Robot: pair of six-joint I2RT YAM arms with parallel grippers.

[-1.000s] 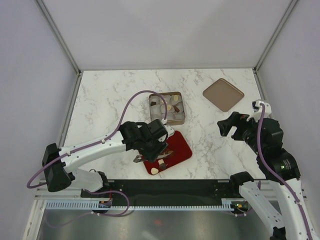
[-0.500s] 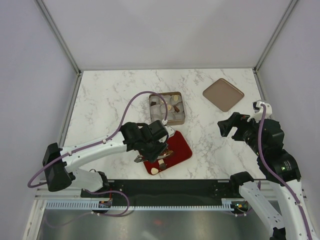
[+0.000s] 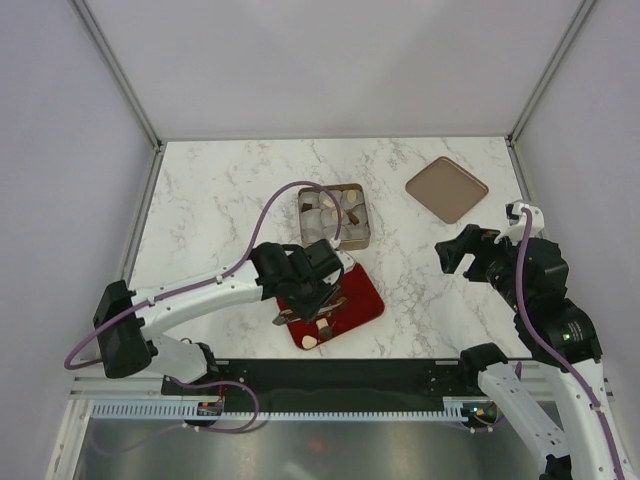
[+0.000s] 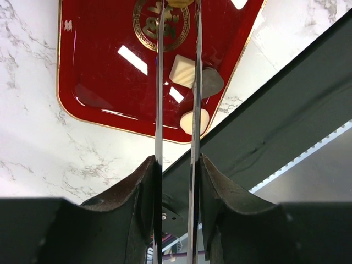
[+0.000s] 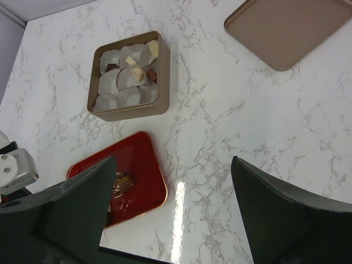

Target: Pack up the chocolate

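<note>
The left end effector (image 4: 177, 22) hangs over the red tray (image 4: 93, 66), its two thin blades a narrow gap apart; the tips run out of the wrist view, so I cannot tell whether they are clamped on anything; by the tray's near edge lie a cream square chocolate (image 4: 183, 70), a grey-brown piece (image 4: 212, 82) touching it, and a round cream piece (image 4: 193, 121) just beside them; just beyond the tray, on its far side, sits the tin (image 5: 129, 113) lined with paper cups (image 5: 107, 102), a few pieces of chocolate (image 5: 132, 60) already in it; at the far right of the table (image 3: 220, 190) rests the brown lid (image 3: 447, 188); the right end effector (image 5: 173, 192) waits well apart, jaws wide and empty. The likely trouble: such slim blades may pinch a smooth piece off-centre and squirt it over the near rim onto the table; they may also catch the touching neighbour and drag it along; the glossy tray could slide under a sideways push; a loosely carried piece might drop short of its cup.
</note>
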